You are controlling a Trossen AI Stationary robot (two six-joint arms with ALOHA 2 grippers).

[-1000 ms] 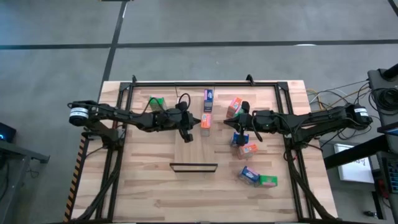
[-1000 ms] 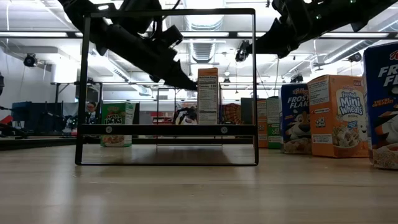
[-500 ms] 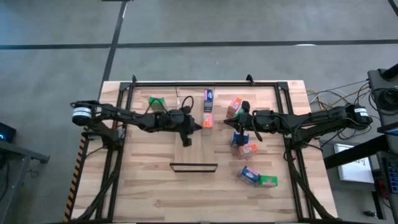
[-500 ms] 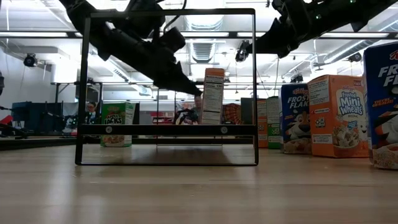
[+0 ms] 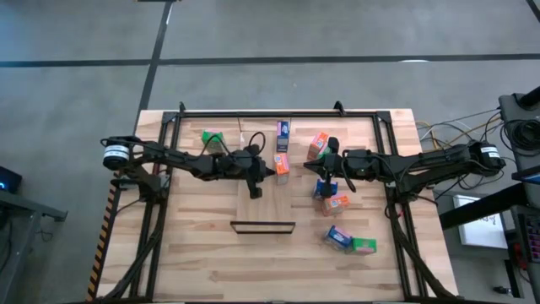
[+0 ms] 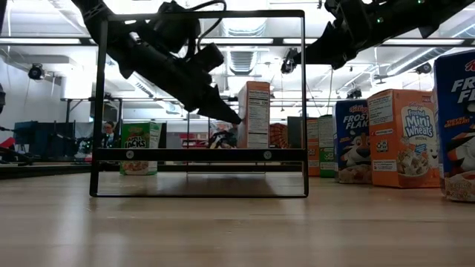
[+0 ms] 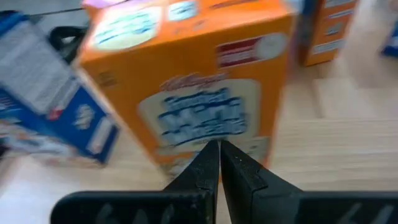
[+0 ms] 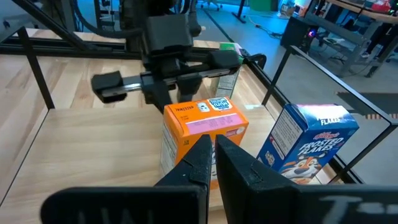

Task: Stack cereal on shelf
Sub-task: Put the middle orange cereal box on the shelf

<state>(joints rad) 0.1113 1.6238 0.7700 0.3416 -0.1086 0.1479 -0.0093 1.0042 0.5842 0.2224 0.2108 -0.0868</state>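
An orange cereal box (image 5: 280,164) stands upright on the shelf at the table's middle, and also shows in the left wrist view (image 7: 186,81) and the right wrist view (image 8: 205,127). My left gripper (image 5: 268,170) is shut, its tips at this box's left face. My right gripper (image 5: 314,169) is shut and hovers right of the box, touching nothing. The shelf (image 5: 262,225) is a narrow dark-framed rack near the table's front, its board (image 6: 197,155) holding the orange box and a blue one. A blue box (image 5: 283,131) stands behind the orange one. My left gripper meets the orange box with its shut fingertips (image 7: 219,155) against the lower part of the printed broad face (image 7: 211,127). The fingers come from the table's left, slanting down (image 6: 236,119). The box stands upright on the shelf.
A green box (image 5: 212,138) stands at the far left. An orange box (image 5: 317,145), a blue one (image 5: 323,187) and another orange one (image 5: 336,203) lie right of centre. A blue box (image 5: 338,238) and a green one (image 5: 364,246) lie near right. A dark frame (image 5: 253,112) rims the table.
My left gripper has sunk a little and moved right toward the orange box, staying shut. The box tipped briefly, then stood upright again, shifted slightly right and turned a little, so that it shows a second face in the low view.
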